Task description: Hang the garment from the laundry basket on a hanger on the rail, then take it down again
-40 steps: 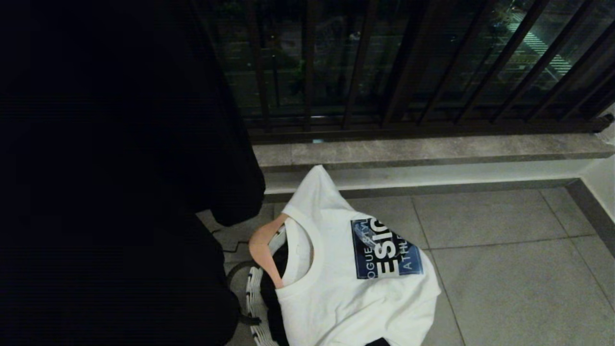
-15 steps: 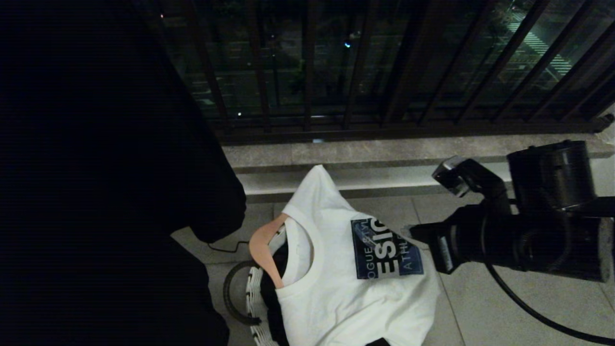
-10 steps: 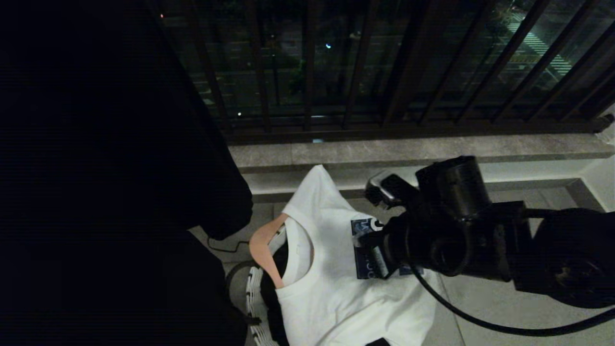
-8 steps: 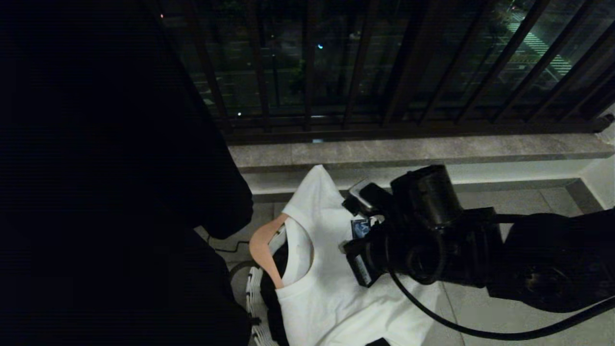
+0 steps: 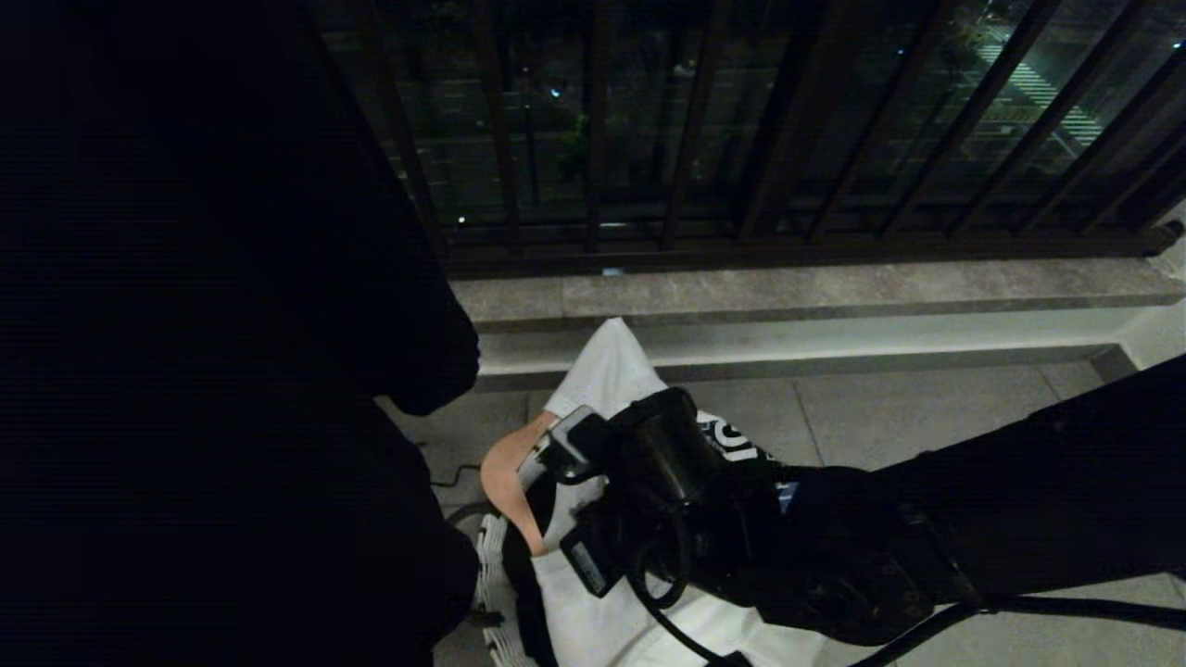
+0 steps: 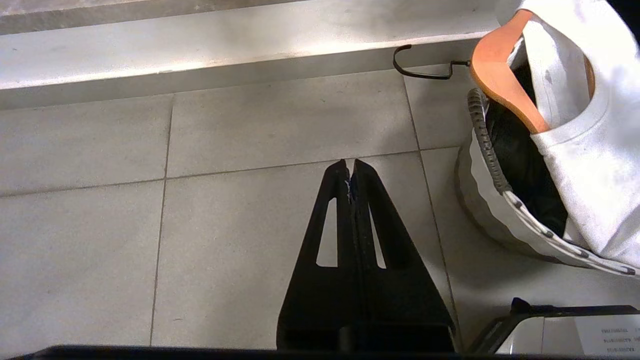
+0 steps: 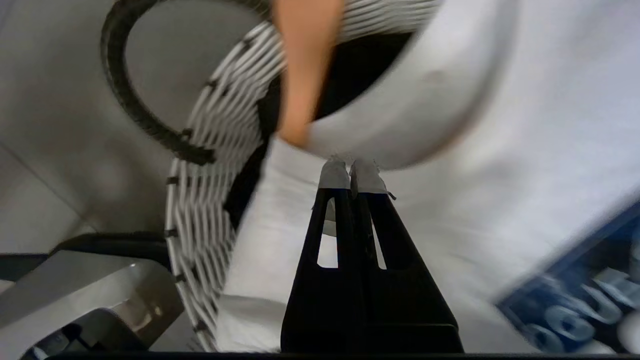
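Note:
The garment, a white T-shirt (image 5: 607,371) with a blue print, lies over the laundry basket (image 5: 491,565) on the floor. A peach hanger (image 5: 505,472) sits inside its collar. My right arm reaches in from the right above the shirt. Its gripper (image 7: 351,172) is shut, tips just short of the shirt's collar (image 7: 440,100), with the hanger (image 7: 302,75) and the basket's striped rim (image 7: 220,130) beyond. My left gripper (image 6: 350,167) is shut over bare floor tiles beside the basket (image 6: 495,200). The hanger's dark hook (image 6: 420,72) sticks out above the floor. The rail is out of view.
A large dark shape (image 5: 213,352) fills the left of the head view. Dark window bars (image 5: 741,139) stand behind a stone ledge (image 5: 834,292). Floor tiles (image 5: 927,408) stretch to the right of the basket. The basket's black loop handle (image 7: 125,105) sticks out above the floor.
My right arm came in from the right and swung left and down over the shirt to its collar. The shirt, hanger and basket have not moved.

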